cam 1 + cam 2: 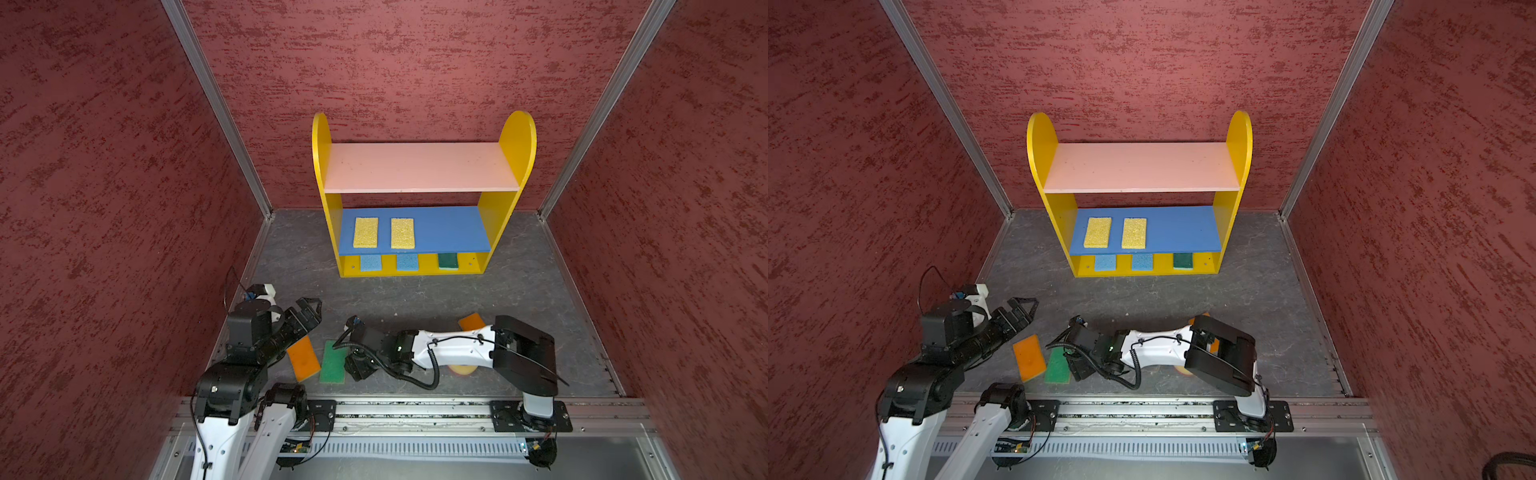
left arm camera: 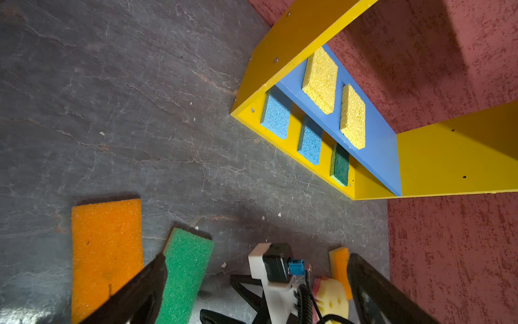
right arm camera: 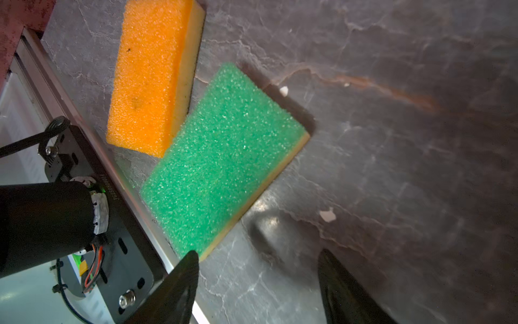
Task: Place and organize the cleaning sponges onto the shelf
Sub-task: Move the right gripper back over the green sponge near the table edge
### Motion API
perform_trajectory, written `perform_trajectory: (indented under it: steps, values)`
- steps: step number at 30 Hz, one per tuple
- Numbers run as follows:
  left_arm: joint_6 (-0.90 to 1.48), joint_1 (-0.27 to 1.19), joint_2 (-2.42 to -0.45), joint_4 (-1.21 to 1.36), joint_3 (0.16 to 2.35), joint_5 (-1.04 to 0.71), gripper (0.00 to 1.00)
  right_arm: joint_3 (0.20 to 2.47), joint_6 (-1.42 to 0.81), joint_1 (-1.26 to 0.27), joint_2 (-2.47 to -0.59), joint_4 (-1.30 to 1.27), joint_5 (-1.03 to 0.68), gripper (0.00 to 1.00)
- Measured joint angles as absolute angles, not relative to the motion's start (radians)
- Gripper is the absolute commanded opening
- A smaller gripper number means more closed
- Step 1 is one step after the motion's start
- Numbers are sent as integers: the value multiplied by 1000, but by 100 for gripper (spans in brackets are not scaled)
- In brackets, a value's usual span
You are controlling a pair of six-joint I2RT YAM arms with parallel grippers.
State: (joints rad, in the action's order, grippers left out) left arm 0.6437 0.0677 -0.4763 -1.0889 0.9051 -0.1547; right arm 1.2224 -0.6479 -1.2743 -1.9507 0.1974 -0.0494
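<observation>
R arm stretched low, R gripper (image 3: 258, 258) just beside green sponge (image 3: 224, 157), fingers apart, empty. L arm bent, L gripper (image 1: 309, 309) raised near that sponge, wide open.

Eight rectangular sponges (image 1: 365, 232), one round sponge (image 2: 333, 301), one shelf (image 1: 419, 166), two robot arms (image 1: 453, 347)

Wide floor (image 1: 415, 299) lies open between me and the shelf (image 1: 517, 141), its pink board (image 1: 419, 166) and the right end of its blue board (image 1: 449, 228) have room, but my own right arm (image 1: 453, 345) covers the round yellow sponge (image 2: 336, 294).
</observation>
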Motion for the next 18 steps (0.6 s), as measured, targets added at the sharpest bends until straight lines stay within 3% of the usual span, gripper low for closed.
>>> perform_trajectory:
  steps: [5, 8, 18]
  values:
    - [631, 67, -455, -1120, 901, -157, 99, 1285, -669, -1273, -2026, 151, -93, 67]
    - [631, 67, -447, -1122, 884, -161, 99, 1309, -678, -1272, -2052, 134, -106, 60]
    - [631, 57, -466, -1085, 818, -208, 100, 1338, -718, -1237, -2096, 89, -142, 11]
